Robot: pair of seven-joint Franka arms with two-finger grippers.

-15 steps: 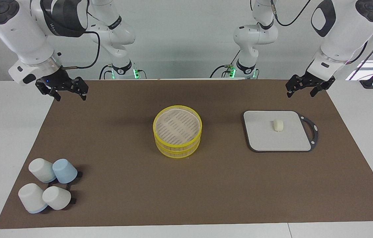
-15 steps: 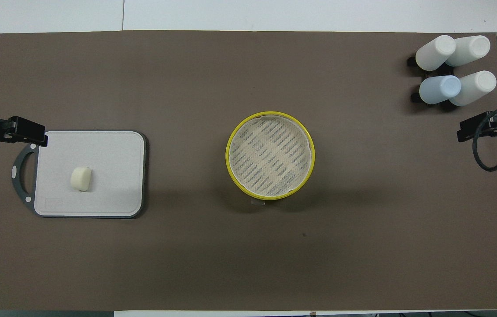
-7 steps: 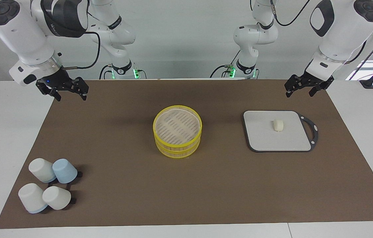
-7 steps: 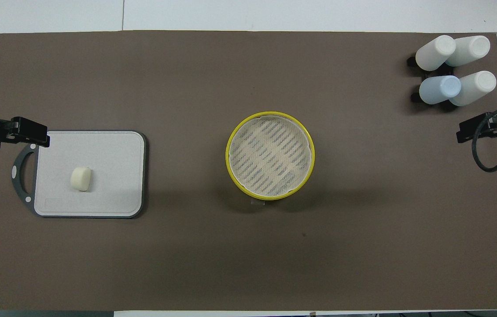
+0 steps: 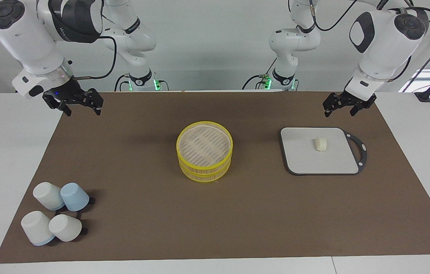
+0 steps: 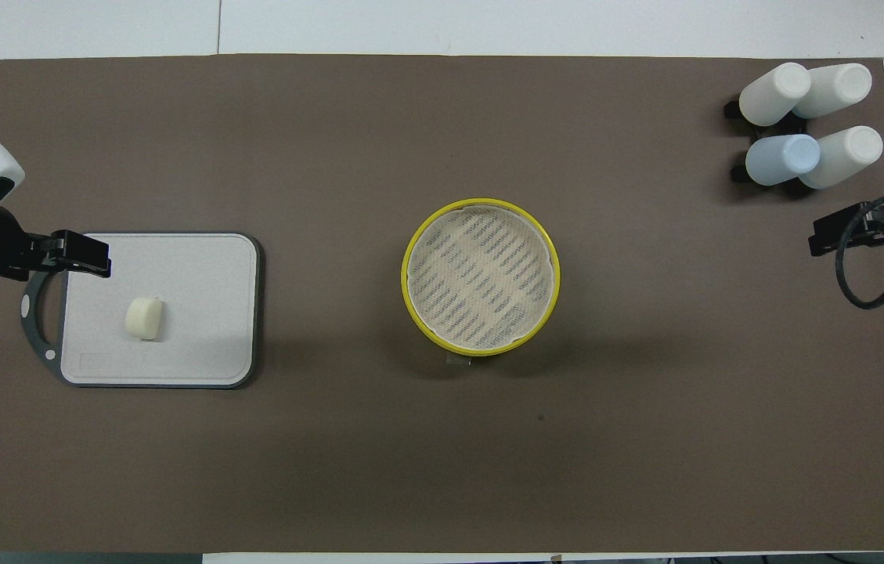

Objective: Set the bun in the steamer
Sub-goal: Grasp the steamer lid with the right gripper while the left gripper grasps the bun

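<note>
The bun (image 5: 320, 144), a small cream-white lump, lies on the grey square board (image 5: 301, 154) toward the left arm's end of the table; it also shows in the overhead view (image 6: 144, 318). The steamer (image 5: 204, 173), two yellow-rimmed bamboo tiers with a pale slatted floor and no lid on it, stands at the middle of the mat (image 6: 405, 276). My left gripper (image 5: 339, 110) is open and empty, up in the air over the board's handle end (image 6: 83, 259). My right gripper (image 5: 82, 110) is open and empty, raised over the mat's edge at the right arm's end (image 6: 829, 235).
Several upturned cups (image 5: 56, 213), white and one pale blue, sit on a black rack at the right arm's end, farther from the robots (image 6: 806, 125). The board (image 6: 199, 298) has a dark looped handle (image 5: 360, 150). A brown mat (image 5: 237, 213) covers the table.
My left gripper has moved a little toward the table's middle and over the board's handle end. The right arm has hardly moved. The bun and the steamer have not moved.
</note>
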